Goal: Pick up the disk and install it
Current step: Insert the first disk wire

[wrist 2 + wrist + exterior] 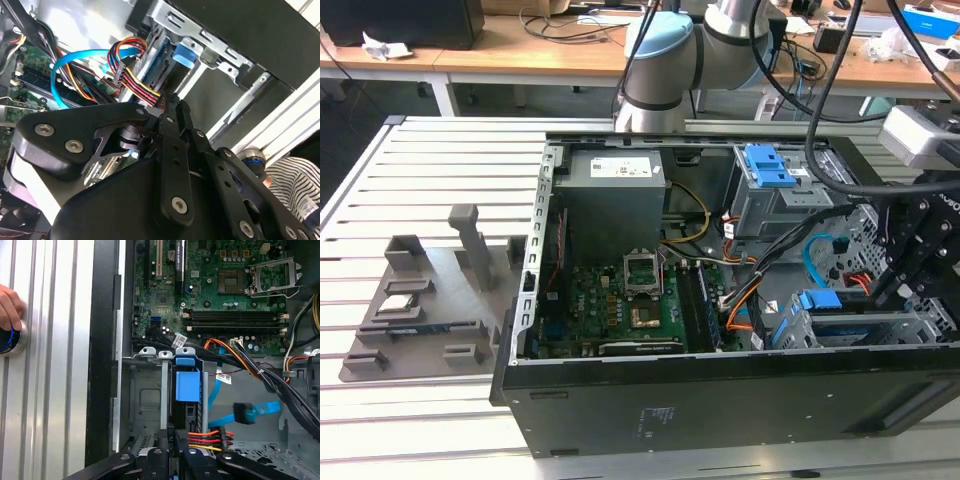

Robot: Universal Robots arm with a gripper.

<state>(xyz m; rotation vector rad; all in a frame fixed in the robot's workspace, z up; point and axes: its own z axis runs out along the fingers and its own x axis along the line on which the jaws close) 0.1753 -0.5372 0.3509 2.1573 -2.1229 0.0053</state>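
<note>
1. Directly ahead of the pincer [175, 452], the disk [187, 385] stands on edge in a slot of the grey drive cage [145, 405], and its blue bracket is the part that shows.
2. Judging by this, the pick-up is done and the install step is in hand: the disk looks mostly home between the cage rails.
3. Whether the pincer is clamped on the disk's near edge, merely pressed against it, or already slack cannot be told from any view; the linkage hides the contact.
4. In the exterior view, the pincer [910, 270] hangs over the cage [920, 325] with the disk [817, 300] just beside it, towards the motherboard [620, 300].
5. Finishing the seating would call for a straight push along the rails, without tilt.
6. A red, orange and yellow cable bundle [205, 436] touches or nearly touches the pincer, and a blue ribbon cable [250, 412] lies near; either could snag.
</note>
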